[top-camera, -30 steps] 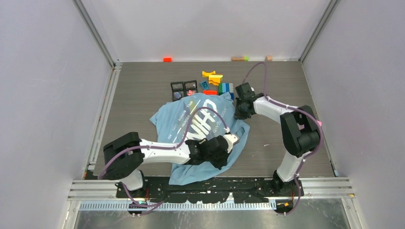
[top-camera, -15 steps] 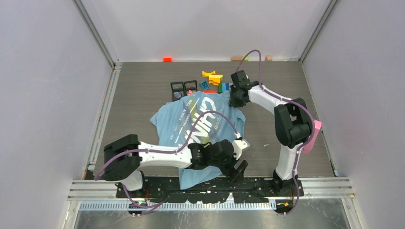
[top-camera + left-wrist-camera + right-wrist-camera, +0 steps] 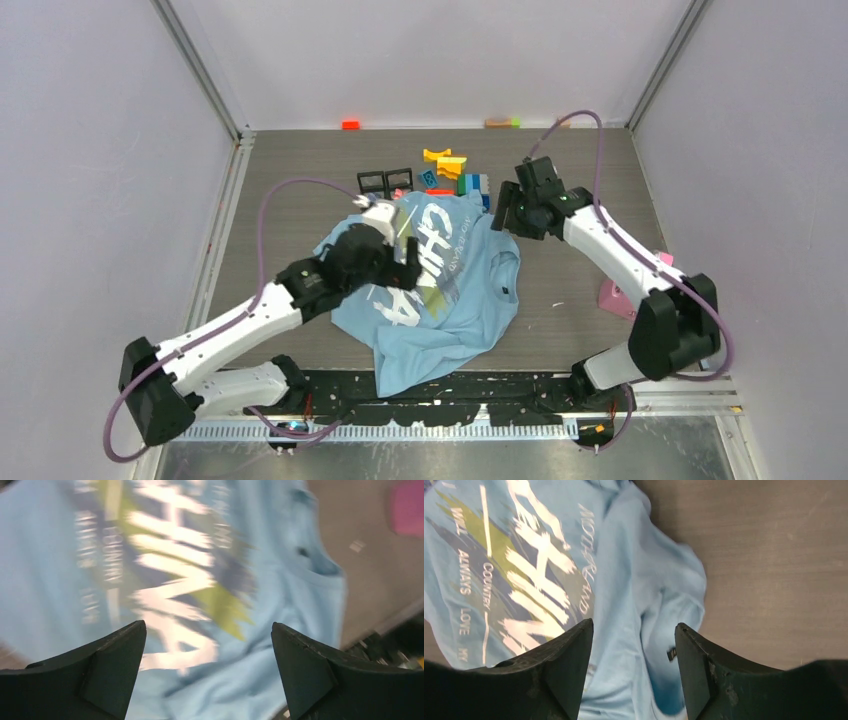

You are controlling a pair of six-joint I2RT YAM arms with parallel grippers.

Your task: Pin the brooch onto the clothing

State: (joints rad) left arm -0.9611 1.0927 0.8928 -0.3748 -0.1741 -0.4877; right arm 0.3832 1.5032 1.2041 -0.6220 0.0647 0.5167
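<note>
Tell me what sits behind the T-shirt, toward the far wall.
Two black boxes and coloured blocks sit just beyond the T-shirt. Whatever its far edge covers is hidden; I cannot make out the brooch.

- the light blue fabric t-shirt (image 3: pixel 280 605) is smeared by motion in the left wrist view; we cannot read the small white text beside its big letters.
- a pink patch (image 3: pixel 407 505) in that view's top right corner is blurred and cut by the edge; we cannot tell what it is.
- from above, the black left gripper (image 3: pixel 408 265) covers part of the shirt's lettering.
- a small dark speck (image 3: pixel 670 655) by the shirt's collar is too small for us to identify.
- what lies in the two small black square trays (image 3: pixel 385 182) is too small to tell.
- the right wrist view cuts the shirt off at its left and bottom edges, and the black right gripper (image 3: pixel 634 675) hides its lower part.
</note>
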